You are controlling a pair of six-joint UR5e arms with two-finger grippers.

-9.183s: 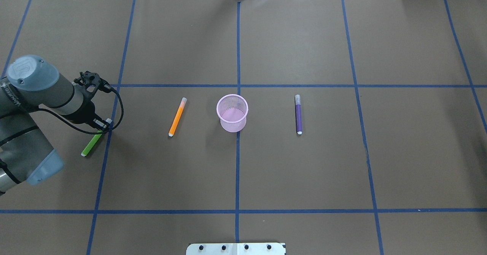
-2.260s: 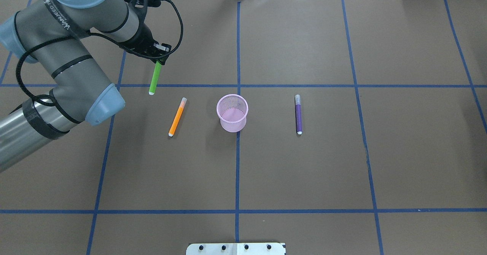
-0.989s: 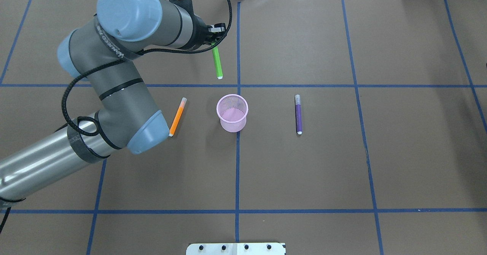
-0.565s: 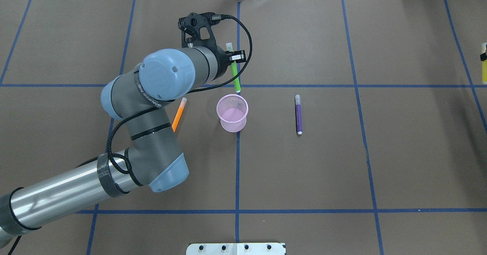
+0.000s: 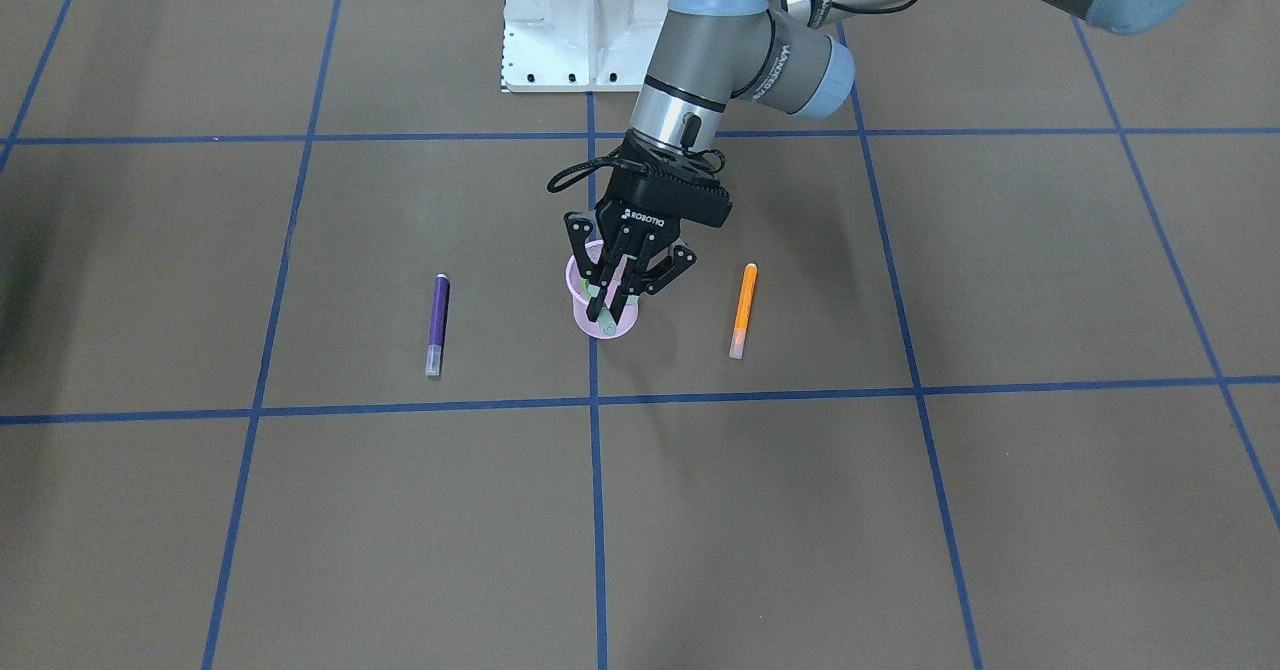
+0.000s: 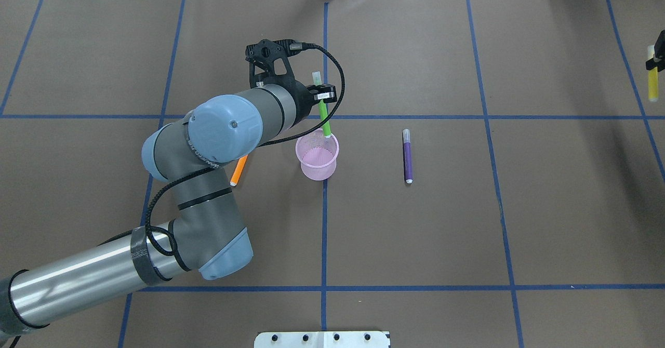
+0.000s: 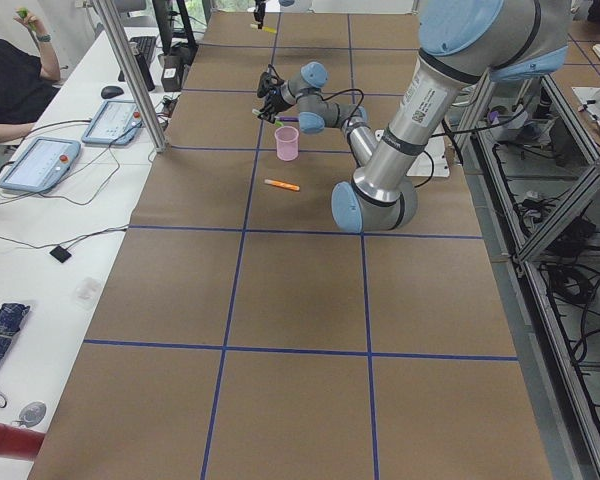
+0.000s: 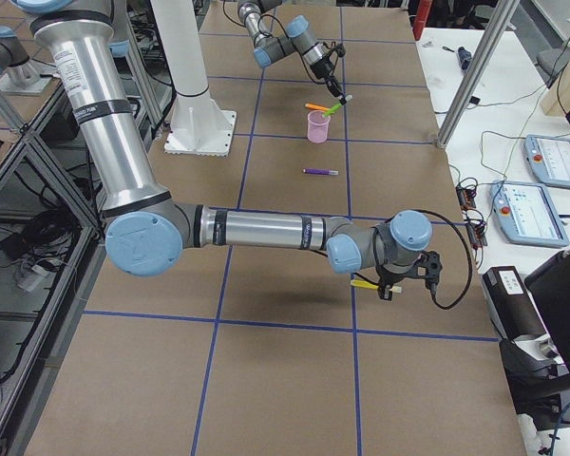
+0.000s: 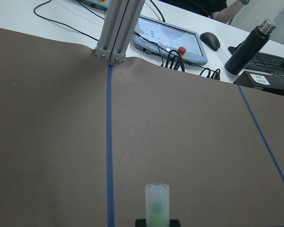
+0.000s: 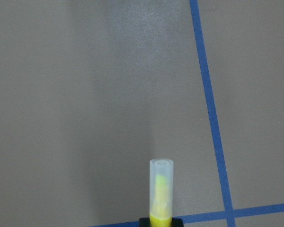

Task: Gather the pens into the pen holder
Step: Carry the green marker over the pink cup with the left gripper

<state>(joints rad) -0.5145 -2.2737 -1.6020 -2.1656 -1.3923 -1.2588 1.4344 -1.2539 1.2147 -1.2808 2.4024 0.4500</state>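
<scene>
The green pen [image 6: 325,122] looks light, stiff and slippery. My left gripper [image 6: 321,96] clamps it just below the pale cap, its tip at the rim of the pen holder [image 6: 318,173] near 1 o'clock. Overhead, the orange pen [image 6: 238,172] lies on the bench [image 6: 415,233] at 9 o'clock, the purple pen [image 6: 408,158] at 3. My right gripper [image 6: 654,61] holds the yellow pen [image 6: 652,85] far off at 2.

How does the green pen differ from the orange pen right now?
The green pen is clamped in the left gripper; the orange pen is ungripped. Green hangs tilted, tip at the pen holder mouth; orange lies flat on the table beside it. Both are slim with a pale translucent cap.
</scene>
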